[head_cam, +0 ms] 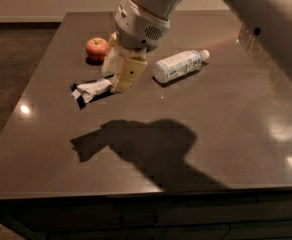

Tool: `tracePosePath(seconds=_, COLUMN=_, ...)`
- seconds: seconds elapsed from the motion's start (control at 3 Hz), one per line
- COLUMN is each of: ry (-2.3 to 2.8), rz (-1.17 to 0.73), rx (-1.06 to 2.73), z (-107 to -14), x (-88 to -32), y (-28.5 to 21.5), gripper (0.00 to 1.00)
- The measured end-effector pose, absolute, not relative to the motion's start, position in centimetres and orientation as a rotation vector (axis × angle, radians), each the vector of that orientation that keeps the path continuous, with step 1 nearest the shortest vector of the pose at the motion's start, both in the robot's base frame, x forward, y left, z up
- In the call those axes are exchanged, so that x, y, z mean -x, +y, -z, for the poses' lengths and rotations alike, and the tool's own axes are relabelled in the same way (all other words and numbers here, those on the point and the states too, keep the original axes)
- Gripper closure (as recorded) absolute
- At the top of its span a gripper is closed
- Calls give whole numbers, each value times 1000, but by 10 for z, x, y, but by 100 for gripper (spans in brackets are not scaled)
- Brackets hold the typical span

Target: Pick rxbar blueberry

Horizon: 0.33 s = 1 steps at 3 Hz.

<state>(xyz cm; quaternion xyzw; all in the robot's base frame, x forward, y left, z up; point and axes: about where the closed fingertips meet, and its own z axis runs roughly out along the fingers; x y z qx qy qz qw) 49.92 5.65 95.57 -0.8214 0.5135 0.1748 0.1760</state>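
gripper (117, 84) over the table (226, 129), jaws clamped on the rxbar blueberry (92, 89) end.

No lettering can be read. The white label on the bottle (178, 66) carries only blurred marks, and the whitish panel of the rxbar blueberry (92, 89) is illegible. The gripper (117, 87), above the desk (226, 134), clamps the bar's end nearer the bottle.

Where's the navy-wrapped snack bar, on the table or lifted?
Lifted: the flat navy-wrapped snack bar is held by the gripper above the dark table; its shadow falls well clear of it.
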Motion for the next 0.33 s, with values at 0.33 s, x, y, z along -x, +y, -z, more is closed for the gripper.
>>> tracePosePath(seconds=0.33, ry=1449, rz=-485, rx=2313, z=-956, x=-502, y=62, gripper=100)
